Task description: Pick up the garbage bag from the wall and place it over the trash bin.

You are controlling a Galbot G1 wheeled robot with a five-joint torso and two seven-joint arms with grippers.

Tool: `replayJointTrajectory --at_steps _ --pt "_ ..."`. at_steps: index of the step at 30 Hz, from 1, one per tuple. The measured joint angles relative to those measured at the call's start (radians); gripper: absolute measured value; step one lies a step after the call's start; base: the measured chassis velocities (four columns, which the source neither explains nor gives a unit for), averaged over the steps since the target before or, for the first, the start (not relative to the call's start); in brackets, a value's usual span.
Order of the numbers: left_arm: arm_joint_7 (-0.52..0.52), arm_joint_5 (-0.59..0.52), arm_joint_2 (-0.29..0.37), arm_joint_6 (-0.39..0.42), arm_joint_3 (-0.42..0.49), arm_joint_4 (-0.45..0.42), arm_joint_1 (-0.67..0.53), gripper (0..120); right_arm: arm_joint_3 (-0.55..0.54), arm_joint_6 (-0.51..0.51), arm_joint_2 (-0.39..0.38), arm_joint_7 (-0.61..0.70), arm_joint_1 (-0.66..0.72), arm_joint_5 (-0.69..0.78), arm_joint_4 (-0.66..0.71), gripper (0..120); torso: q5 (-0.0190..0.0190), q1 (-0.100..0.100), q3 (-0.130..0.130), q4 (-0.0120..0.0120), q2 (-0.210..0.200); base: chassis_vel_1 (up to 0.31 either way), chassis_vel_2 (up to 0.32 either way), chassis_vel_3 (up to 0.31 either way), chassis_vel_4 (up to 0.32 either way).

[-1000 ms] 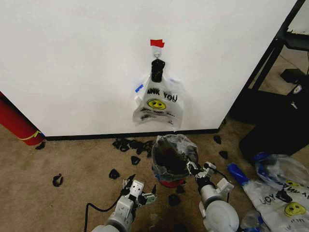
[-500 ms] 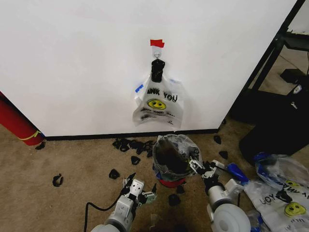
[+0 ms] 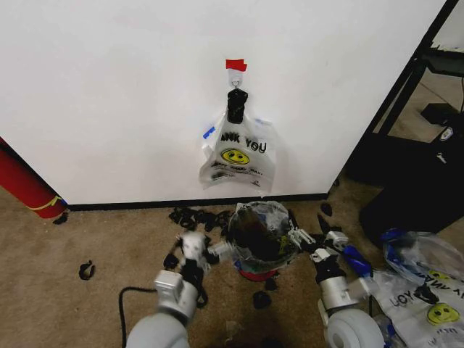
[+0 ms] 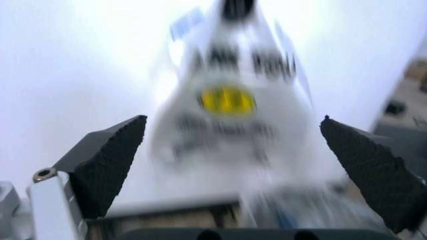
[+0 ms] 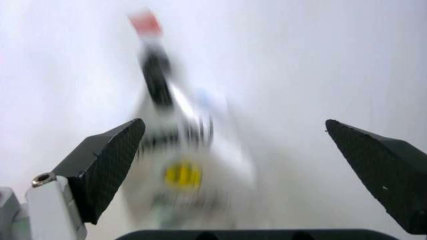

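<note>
The garbage bag (image 3: 262, 230) — thin, see-through, crinkled — drapes the trash bin (image 3: 254, 246), flanked by the spread-fingered left gripper (image 3: 201, 250) and right gripper (image 3: 313, 243).

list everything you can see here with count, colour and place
see-through plastic bag over the bin: one, whitish, draped on the bin's rim
round wire-mesh trash bin: one, black with red base, on the carpet below the wall bags
bunch of printed bags with black clip: one, white with yellow smiley, hanging from a red-taped hook
flat wall: one, white, black baseboard
long roll: one, red with yellow band, far left by the wall
black scraps: many, scattered on the carpet
loose printed bags: a few, whitish, on the floor at right
left gripper: open, left of the bin
right gripper: open, right of the bin
</note>
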Motion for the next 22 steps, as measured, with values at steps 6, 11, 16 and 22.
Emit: replayJointTrajectory --at_steps 6,11,16,22 --pt "0.105 0.143 -0.085 -0.185 -0.115 0.053 -0.009 100 0.116 0.069 0.067 -0.004 -0.065 -0.233 0.027 100 0.0001 0.0 0.0 -0.0001 0.0 0.0 0.0 0.0 0.0" --pt "0.117 0.104 -0.114 -0.24 -0.152 0.058 -0.014 100 0.097 0.003 0.115 0.035 -0.154 -0.198 0.086 100 0.0 0.0 0.0 -0.0002 0.0 0.0 0.0 0.0 0.0" --pt "0.115 0.045 -0.114 -0.217 -0.154 0.057 -0.018 100 0.092 -0.044 0.174 0.097 -0.17 -0.234 0.115 100 -0.0001 0.0 0.0 -0.0001 0.0 0.0 0.0 0.0 0.0" --pt "0.11 0.011 -0.133 -0.182 -0.156 0.055 -0.001 100 0.071 -0.12 0.187 0.165 -0.195 -0.248 0.135 100 -0.0001 0.0 0.0 0.0 0.0 0.0 0.0 0.0 0.0"
